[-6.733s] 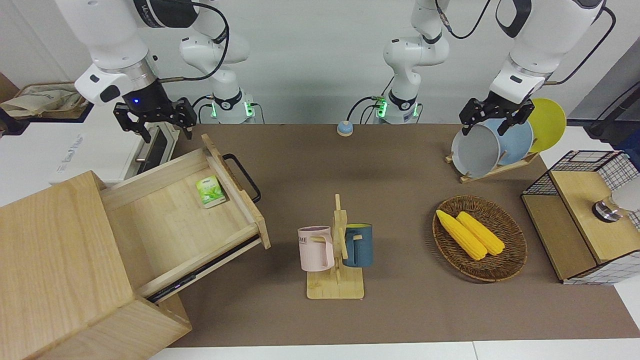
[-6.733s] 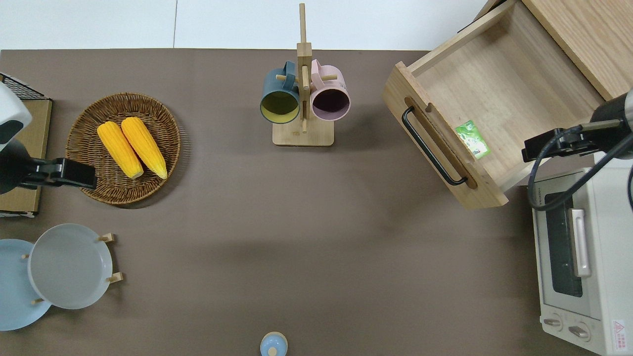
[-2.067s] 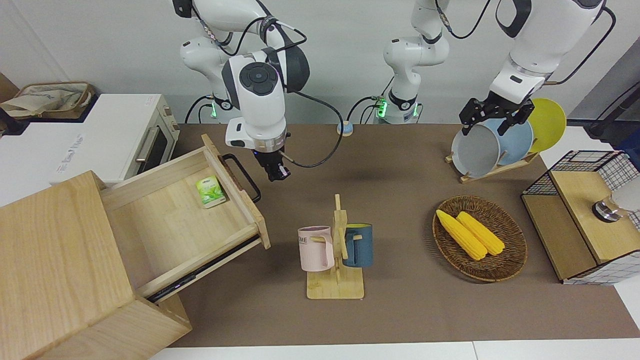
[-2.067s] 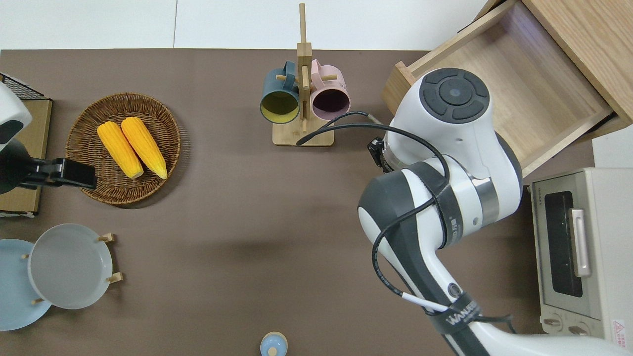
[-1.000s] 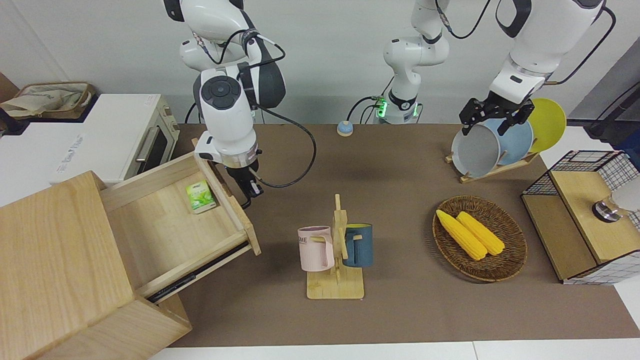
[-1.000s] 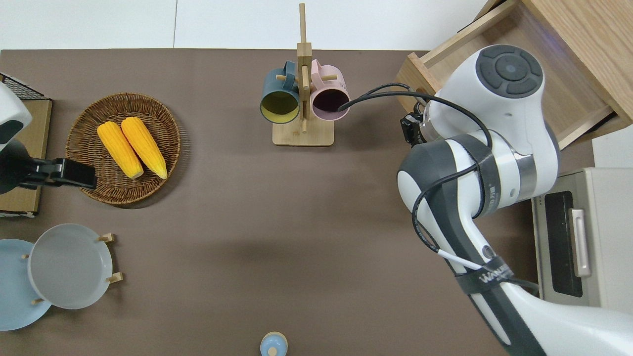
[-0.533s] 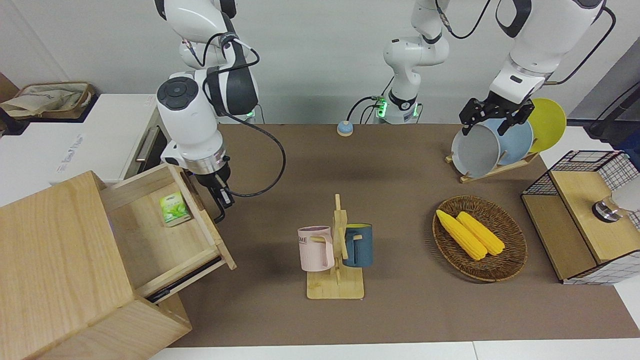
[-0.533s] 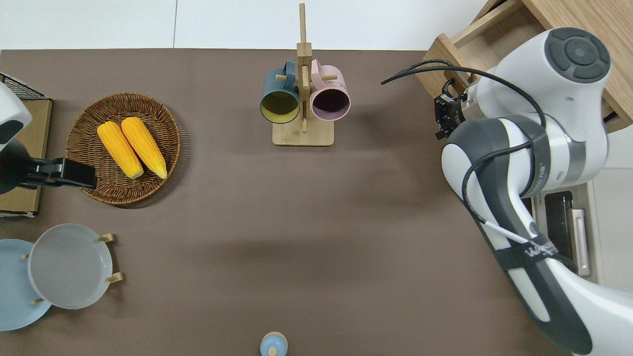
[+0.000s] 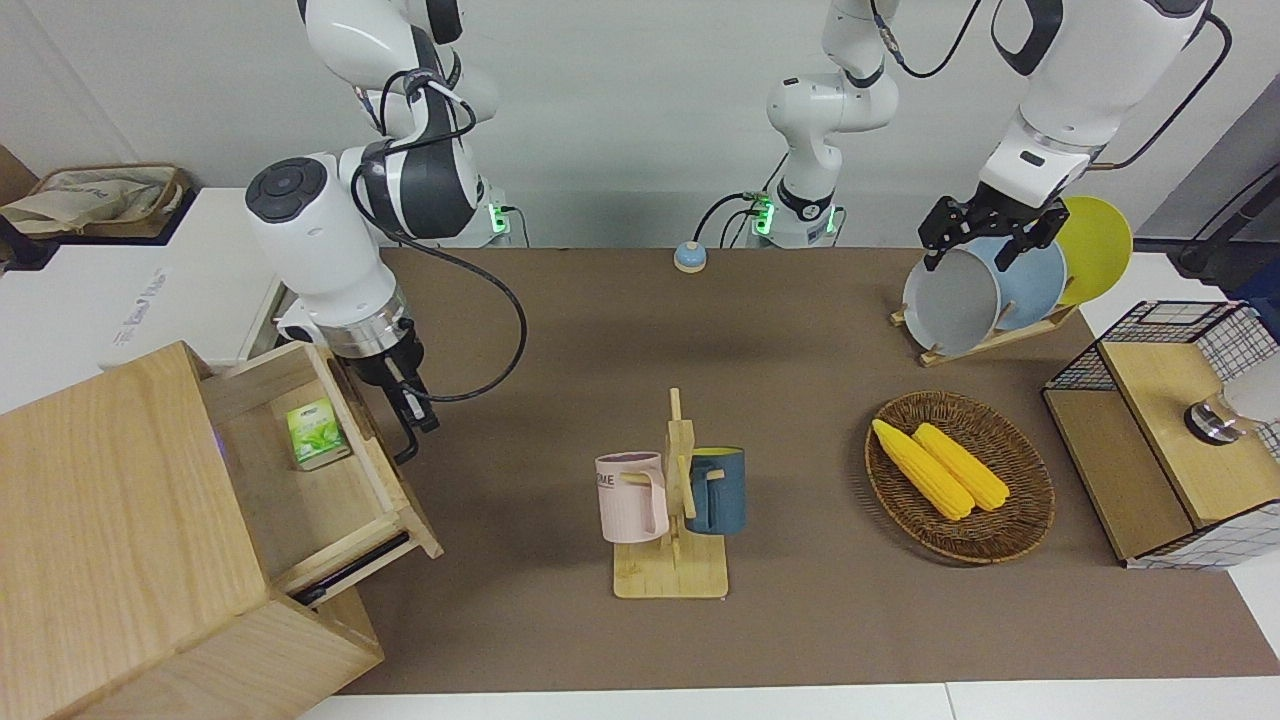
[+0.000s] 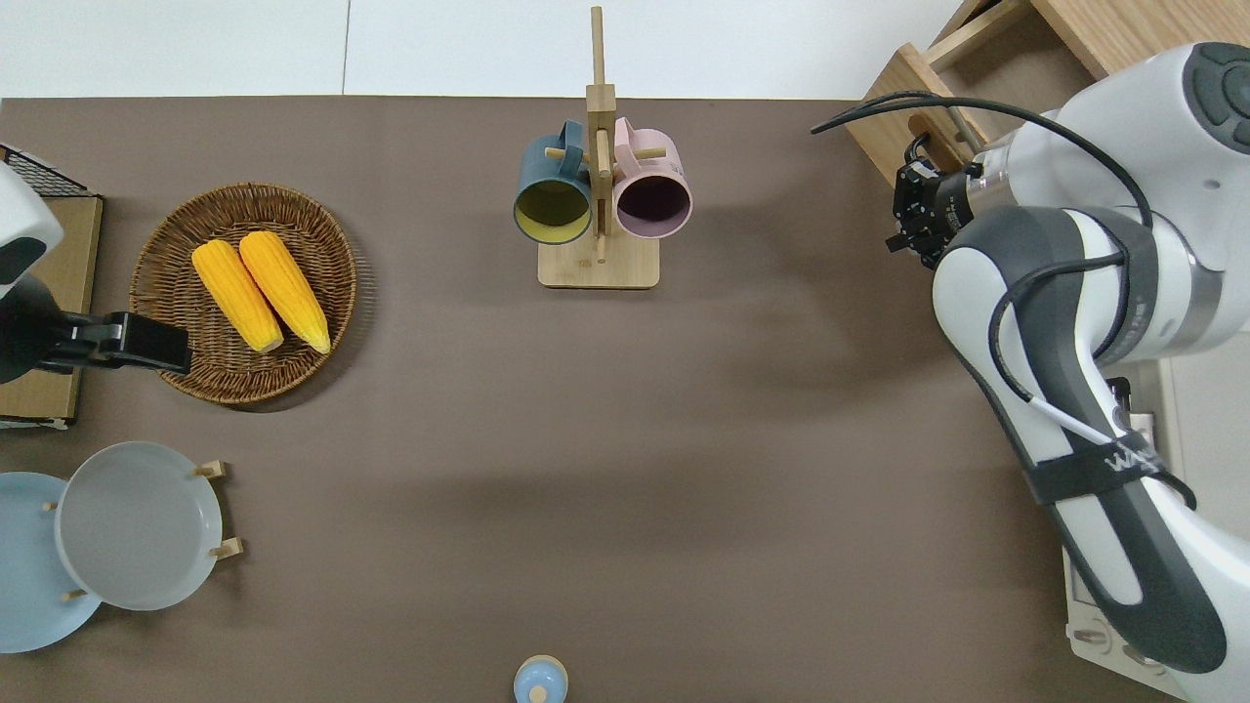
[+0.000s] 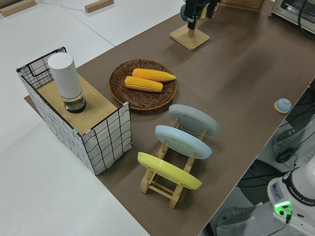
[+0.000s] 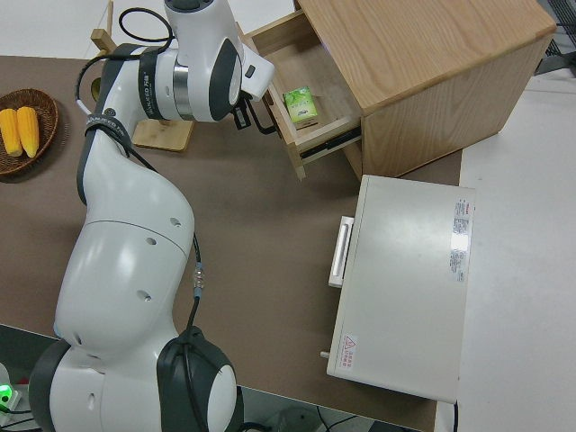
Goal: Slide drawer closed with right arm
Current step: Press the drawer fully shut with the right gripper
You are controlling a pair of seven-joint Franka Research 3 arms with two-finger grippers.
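Mid-push at frame left: my right end effector [image 9: 408, 415], fingers together, against the drawer [image 9: 330, 470] handle; next, push fully home.

The right arm [image 9: 330, 240] is glossy white with dark grey joint bands, a round dark cap with raised pads, a silver wrist ring and a loose black cable. Grey lettering marks its strap. Green lights glow at both bases.

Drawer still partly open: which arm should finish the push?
Right. Its end effector is at the drawer's handle; the left arm is parked.
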